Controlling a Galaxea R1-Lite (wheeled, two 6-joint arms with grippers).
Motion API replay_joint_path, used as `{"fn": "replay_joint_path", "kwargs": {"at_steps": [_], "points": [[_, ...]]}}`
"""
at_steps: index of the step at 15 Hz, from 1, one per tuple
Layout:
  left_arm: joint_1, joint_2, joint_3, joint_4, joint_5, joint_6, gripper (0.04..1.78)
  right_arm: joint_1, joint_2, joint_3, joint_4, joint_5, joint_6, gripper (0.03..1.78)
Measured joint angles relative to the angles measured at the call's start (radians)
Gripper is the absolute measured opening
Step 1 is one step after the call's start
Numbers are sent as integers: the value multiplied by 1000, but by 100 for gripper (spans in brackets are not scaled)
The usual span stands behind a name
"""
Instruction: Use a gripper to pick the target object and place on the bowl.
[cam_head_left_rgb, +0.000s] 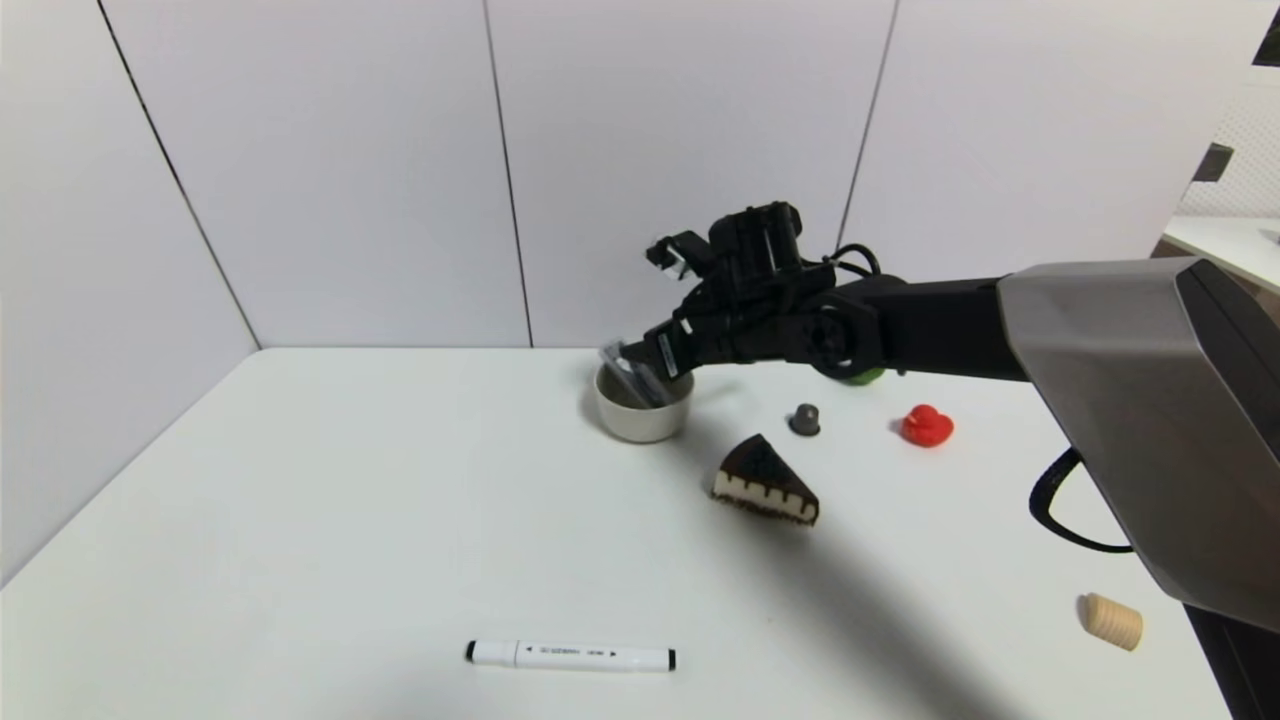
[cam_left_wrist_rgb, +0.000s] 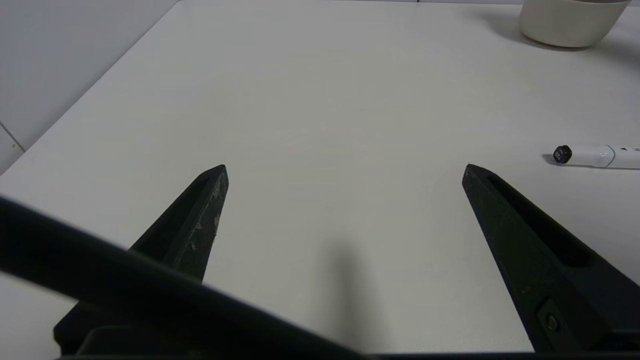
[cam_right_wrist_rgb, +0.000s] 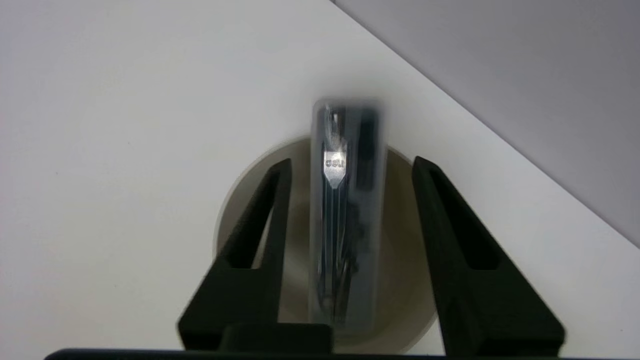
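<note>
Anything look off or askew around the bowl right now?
Yes: the clear case is about as long as the bowl is wide. It leans tilted, one end sticking out past the rim. The right gripper is open around it with gaps on both sides. Nothing looks spilled or damaged.

Bright, even light (soft shadows); blurred case.

I see the translucent grey case, long, flat and narrow with dark contents and a small silver label, lying tilted across the bowl, one end poking past the rim. The bowl is small, round and beige-grey with thick straight sides, standing upright on the white surface toward the back.
</note>
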Motion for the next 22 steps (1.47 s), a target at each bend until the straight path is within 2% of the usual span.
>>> {"fn": "replay_joint_path", "kwargs": {"at_steps": [4, 6, 8, 12, 14, 18, 22], "points": [[0, 0, 0, 0, 0, 0, 169, 0, -16, 0, -1, -1, 4, 122], [0, 0, 0, 0, 0, 0, 169, -1, -50, 0, 0, -4, 33, 133], [0, 0, 0, 0, 0, 0, 169, -6, -118, 9, 20, -4, 76, 142], [0, 0, 0, 0, 0, 0, 169, -34, -339, 98, 75, 0, 102, 153], [0, 0, 0, 0, 0, 0, 169, -40, -492, 195, 82, 1, 111, 157], [0, 0, 0, 0, 0, 1, 169, -77, -832, 491, 111, 20, 113, 163], [0, 0, 0, 0, 0, 0, 169, -244, -1167, 757, 262, 82, 25, 166]]}}
